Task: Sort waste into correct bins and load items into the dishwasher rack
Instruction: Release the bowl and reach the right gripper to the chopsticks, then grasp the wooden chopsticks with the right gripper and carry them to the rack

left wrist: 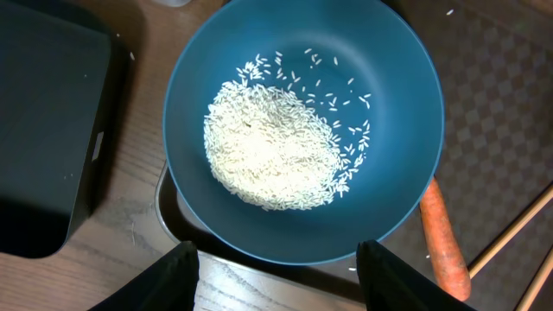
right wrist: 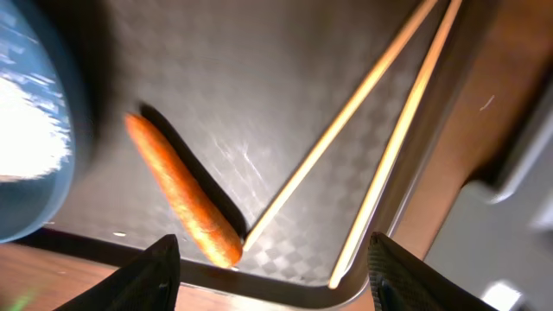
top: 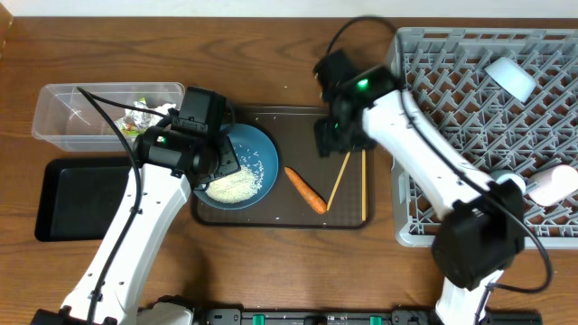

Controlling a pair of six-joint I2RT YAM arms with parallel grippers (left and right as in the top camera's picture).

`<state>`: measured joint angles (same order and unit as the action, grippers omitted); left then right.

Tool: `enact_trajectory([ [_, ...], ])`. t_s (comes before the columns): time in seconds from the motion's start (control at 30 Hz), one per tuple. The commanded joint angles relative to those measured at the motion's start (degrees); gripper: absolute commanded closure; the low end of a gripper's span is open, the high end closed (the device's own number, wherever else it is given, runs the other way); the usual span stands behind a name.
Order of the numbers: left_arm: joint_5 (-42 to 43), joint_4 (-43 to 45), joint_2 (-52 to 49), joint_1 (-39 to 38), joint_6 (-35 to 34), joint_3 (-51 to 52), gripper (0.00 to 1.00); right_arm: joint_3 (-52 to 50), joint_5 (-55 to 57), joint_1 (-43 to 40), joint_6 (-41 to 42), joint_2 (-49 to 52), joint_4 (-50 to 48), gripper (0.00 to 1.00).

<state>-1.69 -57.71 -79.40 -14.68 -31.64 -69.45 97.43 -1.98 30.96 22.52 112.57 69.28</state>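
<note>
A blue bowl (left wrist: 302,130) holding a heap of white rice (left wrist: 272,151) sits at the left end of the brown serving tray (top: 289,122). My left gripper (left wrist: 276,281) hovers open over the bowl's near rim with nothing between its fingers. An orange carrot (right wrist: 181,194) and two wooden chopsticks (right wrist: 346,125) lie on the tray to the bowl's right. My right gripper (right wrist: 276,281) is open above the far part of the chopsticks and holds nothing. The grey dishwasher rack (top: 452,99) fills the right side. The clear tub (top: 63,117) holds foil scraps (top: 135,117).
A shallow black tray (top: 77,199) lies left of the serving tray, below the clear tub. In the rack rest a light blue cup (top: 512,78) and a pinkish-white cup (top: 553,187). Bare wooden table (top: 271,262) runs along the front.
</note>
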Motion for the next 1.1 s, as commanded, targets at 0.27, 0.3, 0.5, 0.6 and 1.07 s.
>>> enact_trajectory([
  [0.27,-0.33,-0.31,0.42,0.15,2.71,0.28,0.4,-16.09,1.73,2.01,13.49,2.62,-9.29,0.44],
  [0.3,-0.33,-0.31,0.42,0.15,2.71,0.28,0.4,-17.29,1.46,2.01,13.92,2.62,-10.43,0.46],
  [0.5,-0.33,-0.33,0.42,0.15,2.73,0.28,0.4,-20.83,1.51,2.86,15.37,2.71,-14.78,0.54],
  [0.6,-0.33,-0.33,0.42,0.15,2.73,0.28,0.4,-21.68,1.77,3.1,16.31,2.95,-16.02,0.56],
  [1.07,-0.33,-0.33,0.42,0.15,3.17,0.28,0.4,-21.9,3.67,3.21,17.75,2.95,-15.89,0.94],
])
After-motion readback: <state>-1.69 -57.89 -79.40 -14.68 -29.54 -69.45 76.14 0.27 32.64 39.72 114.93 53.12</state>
